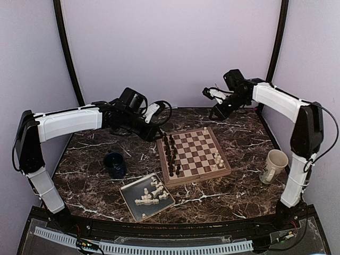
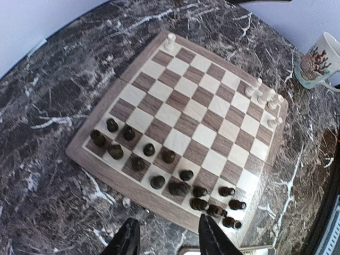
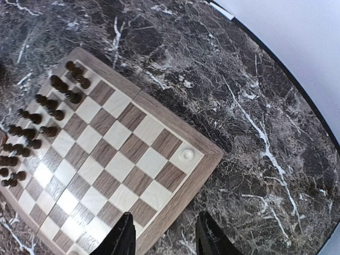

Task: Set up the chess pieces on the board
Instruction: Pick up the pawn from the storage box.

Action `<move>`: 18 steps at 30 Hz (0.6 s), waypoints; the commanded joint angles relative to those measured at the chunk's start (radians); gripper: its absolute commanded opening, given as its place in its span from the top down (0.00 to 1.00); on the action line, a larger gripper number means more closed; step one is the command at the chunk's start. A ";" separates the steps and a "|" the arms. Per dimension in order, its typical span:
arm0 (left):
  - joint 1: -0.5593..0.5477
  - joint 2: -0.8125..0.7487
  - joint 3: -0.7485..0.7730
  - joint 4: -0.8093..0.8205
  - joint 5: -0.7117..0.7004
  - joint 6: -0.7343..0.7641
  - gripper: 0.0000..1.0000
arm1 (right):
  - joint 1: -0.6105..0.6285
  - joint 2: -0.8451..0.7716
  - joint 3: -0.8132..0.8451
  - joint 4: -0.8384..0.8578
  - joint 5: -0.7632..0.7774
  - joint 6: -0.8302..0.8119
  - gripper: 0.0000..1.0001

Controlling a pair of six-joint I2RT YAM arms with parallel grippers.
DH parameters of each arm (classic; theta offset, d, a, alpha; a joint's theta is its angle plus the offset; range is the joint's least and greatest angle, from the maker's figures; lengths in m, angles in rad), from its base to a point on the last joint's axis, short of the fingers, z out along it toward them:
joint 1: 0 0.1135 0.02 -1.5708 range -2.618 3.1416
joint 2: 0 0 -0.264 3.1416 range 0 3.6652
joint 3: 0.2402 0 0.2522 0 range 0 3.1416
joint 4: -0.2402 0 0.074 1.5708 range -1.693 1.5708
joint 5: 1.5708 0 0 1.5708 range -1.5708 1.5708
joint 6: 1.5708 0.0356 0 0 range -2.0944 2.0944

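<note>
Nearest in the top view, cream chess pieces (image 1: 150,194) lie toppled in the metal tray (image 1: 129,192), long axes scattered; a few stand upright on the board (image 1: 194,151). Left wrist view: left end effector (image 2: 169,241) open, empty. Right wrist view: right end effector (image 3: 164,239) open, empty, near an upright corner piece (image 3: 186,154). The next pickup likely needs the jaws set across a piece's axis.

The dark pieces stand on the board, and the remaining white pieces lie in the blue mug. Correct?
No: the remaining white pieces lie in the grey tray, not the blue mug; the top external view shows it. The rest is right.
</note>
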 commanded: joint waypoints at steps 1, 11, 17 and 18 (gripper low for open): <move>-0.018 -0.063 -0.032 -0.219 0.105 -0.020 0.60 | 0.002 -0.169 -0.183 0.119 -0.091 -0.051 0.60; -0.178 -0.005 -0.092 -0.470 -0.005 -0.003 0.60 | 0.002 -0.369 -0.426 0.276 -0.147 -0.087 0.58; -0.206 0.048 -0.107 -0.512 -0.029 -0.008 0.61 | 0.002 -0.375 -0.445 0.287 -0.174 -0.088 0.58; -0.208 0.054 -0.114 -0.515 -0.025 -0.007 0.61 | 0.002 -0.374 -0.447 0.287 -0.175 -0.090 0.58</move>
